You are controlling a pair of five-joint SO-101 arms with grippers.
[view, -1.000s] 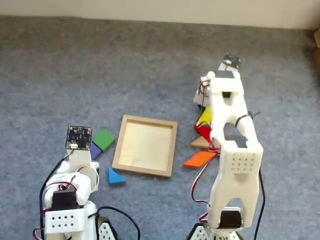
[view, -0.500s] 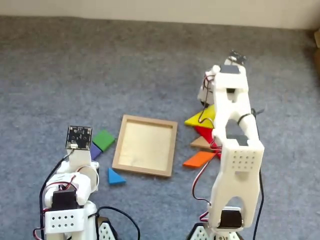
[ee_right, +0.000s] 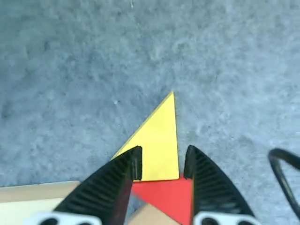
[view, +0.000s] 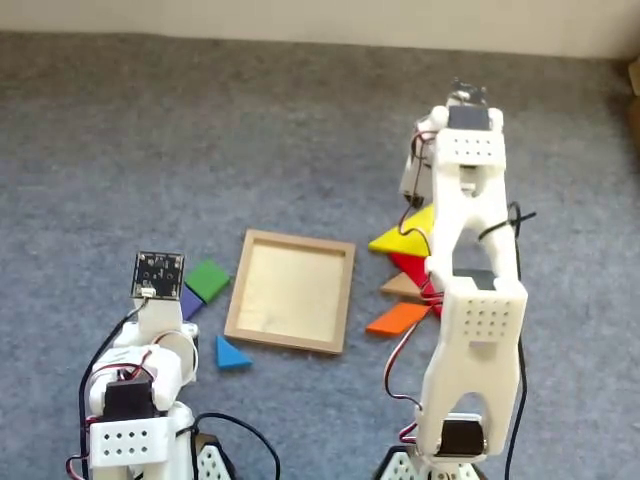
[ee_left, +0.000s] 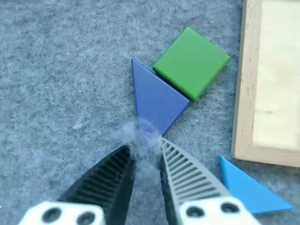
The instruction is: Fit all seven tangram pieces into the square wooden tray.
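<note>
Hovering right hand (ee_right: 162,153) over yellow triangle (ee_right: 157,138)

The right arm has lifted, taking the right hand (ee_right: 161,161) with it. The yellow triangle (view: 400,238) has swung out toward the tray (view: 238,288).

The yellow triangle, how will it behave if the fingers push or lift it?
The yellow triangle looks flat and stiff, so it probably will not bend or roll. It lies on carpet, so it may drag rather than slide.
</note>
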